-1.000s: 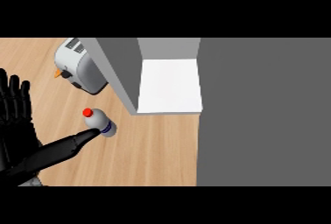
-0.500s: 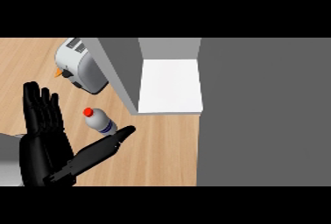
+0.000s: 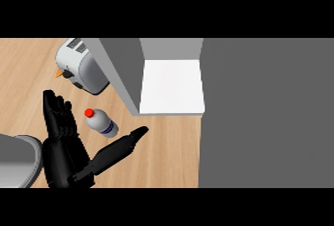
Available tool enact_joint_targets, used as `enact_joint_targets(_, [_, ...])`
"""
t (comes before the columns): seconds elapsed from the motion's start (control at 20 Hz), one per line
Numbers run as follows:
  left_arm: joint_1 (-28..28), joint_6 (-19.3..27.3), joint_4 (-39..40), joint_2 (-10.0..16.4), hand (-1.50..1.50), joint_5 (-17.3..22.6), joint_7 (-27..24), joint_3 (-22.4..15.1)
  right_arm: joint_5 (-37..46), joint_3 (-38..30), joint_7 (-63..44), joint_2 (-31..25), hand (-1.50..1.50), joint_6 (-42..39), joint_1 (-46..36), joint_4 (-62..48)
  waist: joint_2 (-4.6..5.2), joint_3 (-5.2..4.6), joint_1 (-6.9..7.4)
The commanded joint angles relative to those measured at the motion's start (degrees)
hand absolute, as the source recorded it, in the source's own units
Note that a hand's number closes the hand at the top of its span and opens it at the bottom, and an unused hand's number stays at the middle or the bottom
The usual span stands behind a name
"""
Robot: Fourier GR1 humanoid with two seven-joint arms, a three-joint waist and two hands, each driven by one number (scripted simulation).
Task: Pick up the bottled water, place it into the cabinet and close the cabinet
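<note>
1. Left hand: it enters from the lower left of the head view and is spread wide. The fingers are straight and point away from the robot, and the thumb is splayed out to the right. It holds nothing.
2. Bottled water: it is on the wooden tabletop, in the V between the fingers and the thumb, just beside the fingers. Contact cannot be made out. Its red cap points to the upper left and its base to the lower right, so its long axis runs roughly along the fingers. Whether it stands upright or leans cannot be told from this steep view.
3. Governing relation: the bottle lies right of the fingers and ahead of the thumb, already inside the open span. The grasp seems to call for closing across the bottle's body rather than for more reach.
4. Cabinet: it is open, and its white shelf lies beyond and to the right of the bottle. The near end of the grey side panel is close to the bottle, so a carry would probably have to pass round it.
5. Toaster: it sits left of the panel, apart from the bottle.
6. Right hand: it does not show, so the left hand is the nearer one.
</note>
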State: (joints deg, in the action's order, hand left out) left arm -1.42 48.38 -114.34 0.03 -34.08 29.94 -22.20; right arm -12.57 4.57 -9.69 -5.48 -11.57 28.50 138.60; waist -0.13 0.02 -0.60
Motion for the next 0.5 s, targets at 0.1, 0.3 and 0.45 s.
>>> enact_joint_targets(0.1, [4.7,2.0,-1.0,1.3,-1.5,2.8,-3.3,2.2,-4.1,-1.5,-0.1,0.0,-1.5,-1.7,6.0,7.1,-0.03,-0.03,0.13])
enact_joint_targets(0.3, [2.4,5.0,7.9,0.5,-1.5,7.1,-9.0,5.1,-1.5,2.8,1.9,1.1,-1.5,-2.3,12.1,11.5,-0.04,-0.08,-0.66])
enact_joint_targets(0.45, [8.5,6.2,8.6,1.1,-1.5,12.4,-14.9,4.2,-2.5,1.3,4.2,0.6,-1.5,-3.2,13.7,10.4,-0.05,-0.11,-0.39])
